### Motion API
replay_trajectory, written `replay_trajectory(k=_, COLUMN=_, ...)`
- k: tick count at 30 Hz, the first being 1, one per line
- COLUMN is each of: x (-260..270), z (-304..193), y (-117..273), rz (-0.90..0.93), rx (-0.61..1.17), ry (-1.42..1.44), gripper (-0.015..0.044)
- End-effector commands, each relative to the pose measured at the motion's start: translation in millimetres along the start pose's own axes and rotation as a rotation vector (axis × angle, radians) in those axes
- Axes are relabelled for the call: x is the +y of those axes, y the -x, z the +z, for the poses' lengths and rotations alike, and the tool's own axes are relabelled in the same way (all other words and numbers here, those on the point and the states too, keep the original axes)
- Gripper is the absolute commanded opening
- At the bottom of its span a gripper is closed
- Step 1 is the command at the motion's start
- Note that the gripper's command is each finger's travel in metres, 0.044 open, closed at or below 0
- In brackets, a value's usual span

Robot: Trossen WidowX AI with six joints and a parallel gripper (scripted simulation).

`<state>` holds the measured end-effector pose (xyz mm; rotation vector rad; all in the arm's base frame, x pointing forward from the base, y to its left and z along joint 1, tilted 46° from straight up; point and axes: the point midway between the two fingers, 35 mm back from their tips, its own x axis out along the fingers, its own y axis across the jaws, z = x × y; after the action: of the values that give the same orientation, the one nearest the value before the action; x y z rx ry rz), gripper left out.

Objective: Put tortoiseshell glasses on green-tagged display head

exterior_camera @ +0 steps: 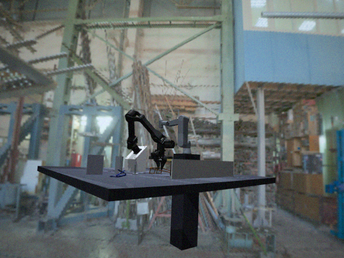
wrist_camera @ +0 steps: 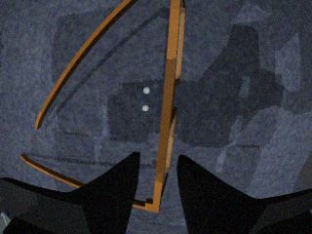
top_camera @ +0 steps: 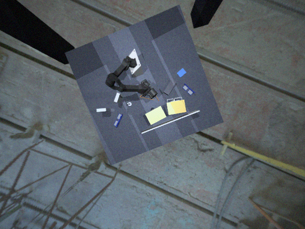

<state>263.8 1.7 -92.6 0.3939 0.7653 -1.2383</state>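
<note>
The orange-brown tortoiseshell glasses [top_camera: 147, 98] [wrist_camera: 167, 97] stand on the table with temples spread; in the exterior view they show partly below the fingers. My gripper [exterior_camera: 160, 167] [wrist_camera: 159, 160] is open, low over the glasses. In the wrist view the front bar passes between the fingertips near one hinge end, with a gap on both sides. Two yellow-topped blocks, apparently the display heads, stand close together: a left one [top_camera: 155, 115] and a right one [top_camera: 176, 107]. A white frame [top_camera: 174, 99] shows at the right one's edge. I cannot make out a green tag.
A long thin wall [top_camera: 169, 122] [exterior_camera: 201, 169] stands behind the heads. Blue glasses [top_camera: 188, 88] and another blue pair [top_camera: 118, 120] lie to the sides. A dark grey block [top_camera: 169, 88], a blue pad [top_camera: 181, 72], white-topped blocks [top_camera: 116, 97] [top_camera: 101, 109] and a round stand [top_camera: 129, 104] are around.
</note>
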Motion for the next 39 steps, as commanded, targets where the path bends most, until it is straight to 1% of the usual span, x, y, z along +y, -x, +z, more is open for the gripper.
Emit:
replay_trajectory(k=1, x=-3.6, z=0.2, y=-8.4, rz=-0.007, rx=-0.005, ry=0.007, gripper=0.0120)
replay_trajectory(k=17, x=0.5, z=0.3, y=-10.7, rz=-0.007, rx=-0.005, ry=0.006, gripper=0.0120)
replay_trajectory(k=19, x=-1.8, z=-0.3, y=-10.6, rz=-0.007, rx=-0.002, ry=0.003, gripper=0.0067)
replay_trajectory(k=29, x=-1.8, z=-0.3, y=-10.6, rz=-0.007, rx=-0.002, ry=0.003, gripper=0.0001)
replay_trajectory(k=35, x=-1.8, z=-0.3, y=-10.6, rz=-0.007, rx=-0.002, ry=0.003, gripper=0.0000)
replay_trajectory(k=39, x=0.2, z=-1.0, y=-1.4, rz=-0.006, rx=0.000, ry=0.004, gripper=0.0000)
